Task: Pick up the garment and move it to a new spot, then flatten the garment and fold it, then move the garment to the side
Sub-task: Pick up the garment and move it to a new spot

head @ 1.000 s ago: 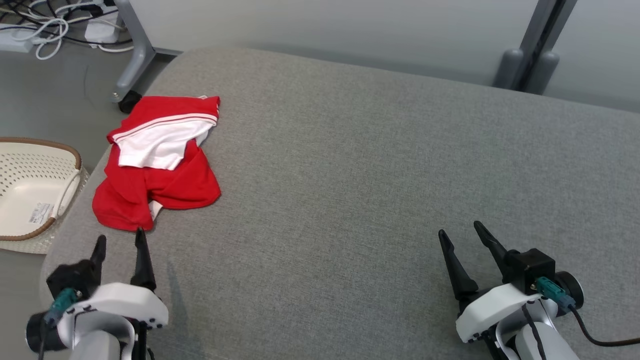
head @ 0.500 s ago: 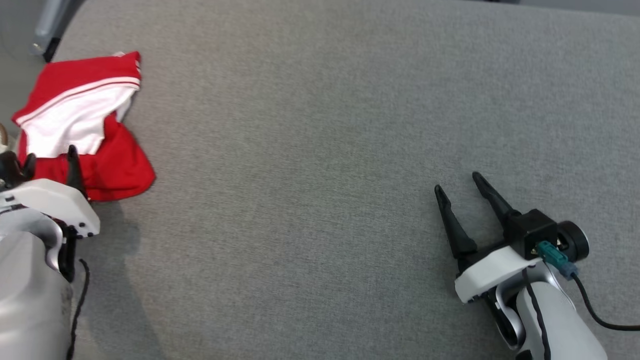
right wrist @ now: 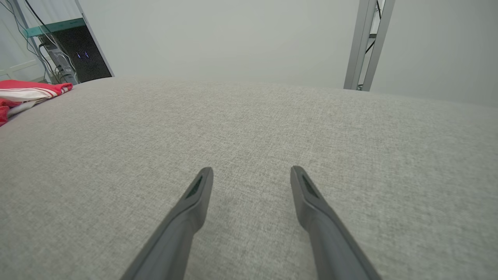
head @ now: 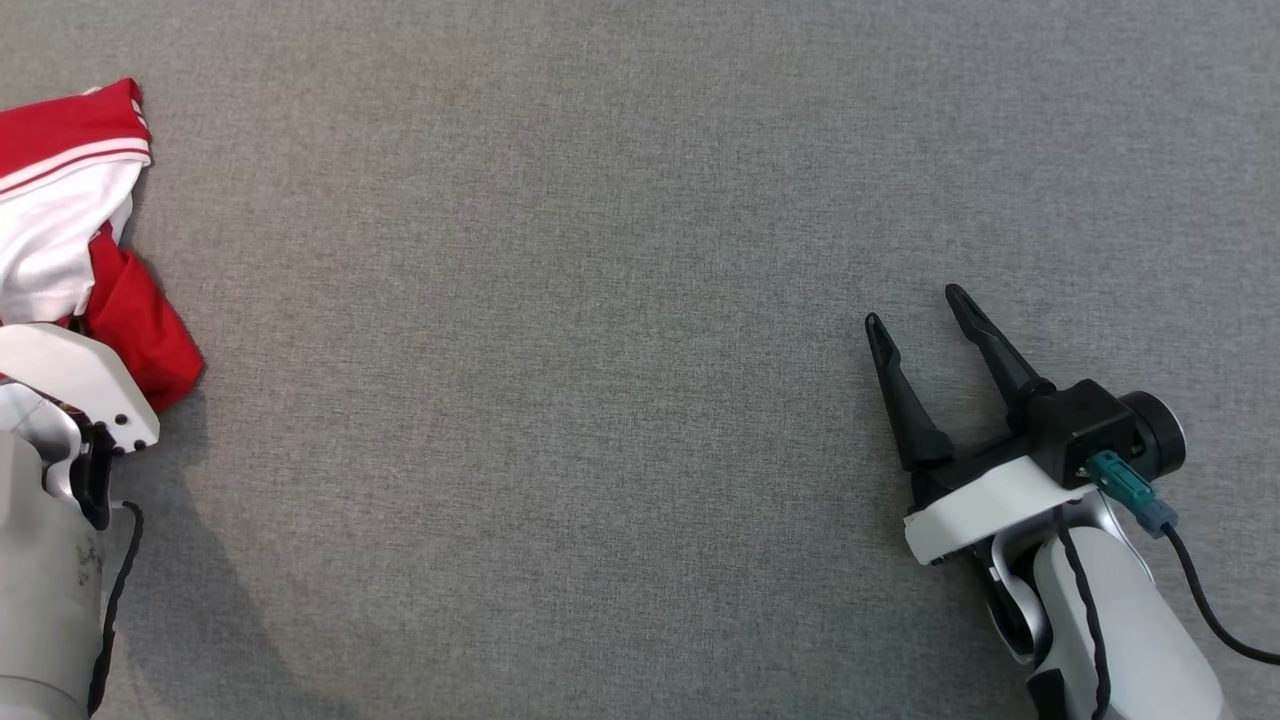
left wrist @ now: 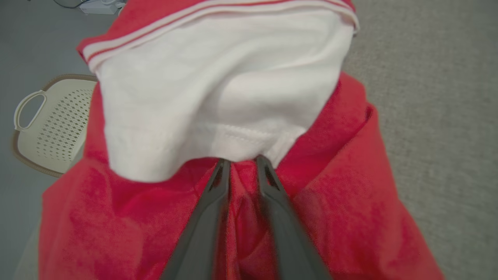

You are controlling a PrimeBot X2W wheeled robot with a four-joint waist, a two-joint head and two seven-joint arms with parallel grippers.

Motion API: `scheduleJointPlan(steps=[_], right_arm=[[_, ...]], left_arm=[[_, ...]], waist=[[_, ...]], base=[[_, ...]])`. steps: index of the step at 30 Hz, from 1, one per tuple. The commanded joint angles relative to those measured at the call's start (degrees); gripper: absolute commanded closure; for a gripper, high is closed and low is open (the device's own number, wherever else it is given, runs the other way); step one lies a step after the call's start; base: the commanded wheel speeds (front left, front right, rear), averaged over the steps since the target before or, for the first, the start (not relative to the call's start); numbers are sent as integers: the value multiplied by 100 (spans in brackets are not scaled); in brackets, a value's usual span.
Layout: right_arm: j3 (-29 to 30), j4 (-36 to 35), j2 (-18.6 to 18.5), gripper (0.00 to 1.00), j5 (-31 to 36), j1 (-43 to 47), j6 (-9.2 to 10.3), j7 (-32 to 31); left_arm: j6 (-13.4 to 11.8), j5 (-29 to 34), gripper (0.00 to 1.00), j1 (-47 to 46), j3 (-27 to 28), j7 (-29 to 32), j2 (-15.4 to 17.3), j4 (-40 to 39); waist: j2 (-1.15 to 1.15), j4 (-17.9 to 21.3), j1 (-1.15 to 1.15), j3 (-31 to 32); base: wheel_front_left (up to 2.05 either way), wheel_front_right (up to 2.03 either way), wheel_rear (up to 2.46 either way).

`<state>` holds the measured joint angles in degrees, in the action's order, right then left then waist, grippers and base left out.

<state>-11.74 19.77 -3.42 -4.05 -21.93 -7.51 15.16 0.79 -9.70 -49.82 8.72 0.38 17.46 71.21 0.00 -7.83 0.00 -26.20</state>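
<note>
I count one garment, one basket, one surface and my two tools.

At the far left edge of the head view, the garment (head: pixel 70 180) lies crumpled on the grey fabric surface (head: pixel 550 350), and the frame cuts part of it off. It is bright red, with a white panel lying loosely over it. Along the upper side runs a white band with a thin red stripe. The pale casing (head: pixel 60 375) of my left arm sits at the lower left, overlapping the near edge of the red cloth.

In the left wrist view, the cream basket (left wrist: pixel 54 128) is at the left of the frame. It is perforated, with a brown rim and a loop handle, and it sits on the floor beside the surface. The garment takes up the middle, and the white panel shows a stitched hem along its lower edge. My left tool (left wrist: pixel 243 160) rises from the bottom centre with its two fingers drawn narrow. Its tips are right at that white hem, and a ridge of red cloth is pinched between them. Bare grey weave runs down the right side of that frame.

At the lower right of the head view, well apart from the garment, my right tool (head: pixel 915 306) has its fingers spread wide over the bare surface, pointing up the frame. In the right wrist view, the garment is a flat red and white heap at the far left edge.
</note>
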Motion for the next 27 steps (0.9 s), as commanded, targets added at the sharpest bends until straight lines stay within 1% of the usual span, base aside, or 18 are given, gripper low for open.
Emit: scheduleJointPlan(steps=[1,7,10,14,17,20,24,25,27], right_arm=[[34,114,-52,0,-33,54,3,-3],[89,149,9,0,-125,149,3,-2],[105,198,25,0,-205,203,3,-1],[137,273,31,0,-280,311,3,-1],[145,300,37,0,-439,412,3,-1],[198,332,33,0,-560,531,3,-1],[244,373,38,0,-643,636,3,-1],[243,381,36,0,-674,658,3,-1],[194,397,36,0,-733,690,3,-1]], left_arm=[[32,6,100,77,-40,-9,-31,124],[262,114,100,-234,-250,-599,-16,-99],[384,214,100,-350,-430,-905,-106,-216],[494,307,100,-515,-690,-1230,-385,-374],[574,394,100,-531,-926,-1373,-713,-476],[619,396,100,-371,-1165,-1473,-1103,-581],[669,275,100,-122,-1546,-1538,-1392,-773],[663,163,100,-31,-1650,-1551,-1419,-846],[664,-521,100,320,-2426,-1555,-1462,-1275]], waist=[[0,12,0,45],[0,41,0,345],[0,83,0,542],[0,184,0,823],[0,292,0,1024],[0,413,0,1233],[0,605,0,1409],[0,658,0,1447],[0,801,0,1523]], base=[[0,0,0],[0,0,0],[0,0,0],[0,0,0],[0,0,0],[0,0,0],[0,0,0],[0,0,0],[0,0,0]])
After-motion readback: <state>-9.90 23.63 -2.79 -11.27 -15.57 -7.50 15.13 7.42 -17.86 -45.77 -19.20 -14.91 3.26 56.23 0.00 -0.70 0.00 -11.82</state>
